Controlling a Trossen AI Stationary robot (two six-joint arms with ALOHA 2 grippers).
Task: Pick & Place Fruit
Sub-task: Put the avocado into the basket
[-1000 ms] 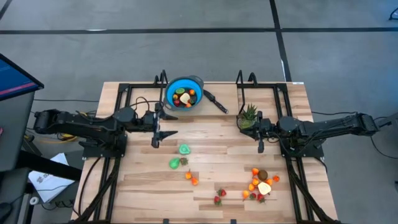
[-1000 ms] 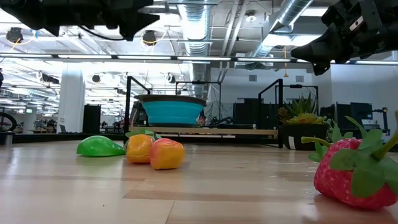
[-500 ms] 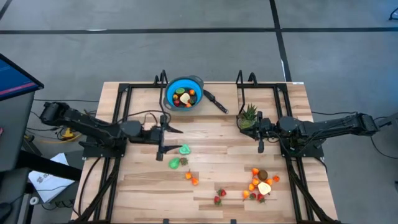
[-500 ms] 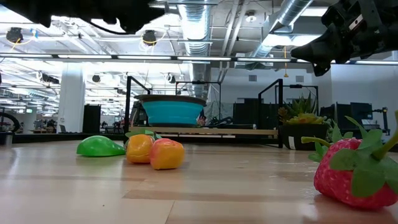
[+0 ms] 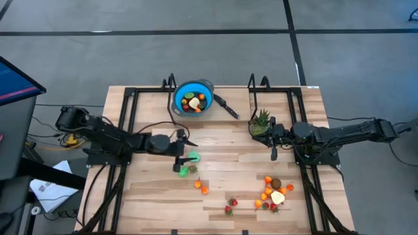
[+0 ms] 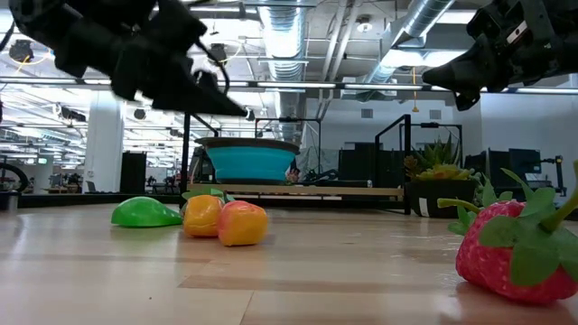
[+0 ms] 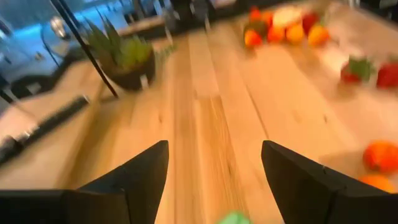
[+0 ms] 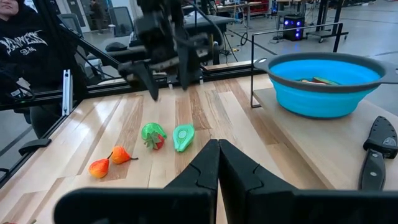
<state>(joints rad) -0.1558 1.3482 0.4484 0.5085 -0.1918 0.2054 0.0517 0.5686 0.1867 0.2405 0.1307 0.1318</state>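
Two green toy fruits (image 5: 194, 156) (image 5: 183, 171) lie on the wooden table left of centre; the right wrist view shows them side by side (image 8: 152, 135) (image 8: 183, 137). My left gripper (image 5: 185, 156) hangs open just above and left of them, touching nothing; its fingers (image 7: 143, 171) frame bare wood, with a green fruit (image 7: 233, 218) at the picture's edge. Two orange pieces (image 5: 201, 187) lie nearer the front. More fruit (image 5: 274, 192) and strawberries (image 5: 230, 206) sit at the front right. My right gripper (image 5: 273, 155) is shut and empty, hovering at the right.
A blue bowl (image 5: 177, 98) holding several fruits stands at the far centre, with a black knife (image 5: 227, 106) beside it. A spiky green plant in a pot (image 5: 261, 121) stands by my right arm. Black frame rails run along both sides (image 5: 124, 130).
My left gripper has come down and moved toward the table's right and near edges, from beside the bowl to just over the two green fruits, tipping its fingers lower and staying open. The fruits have not moved.
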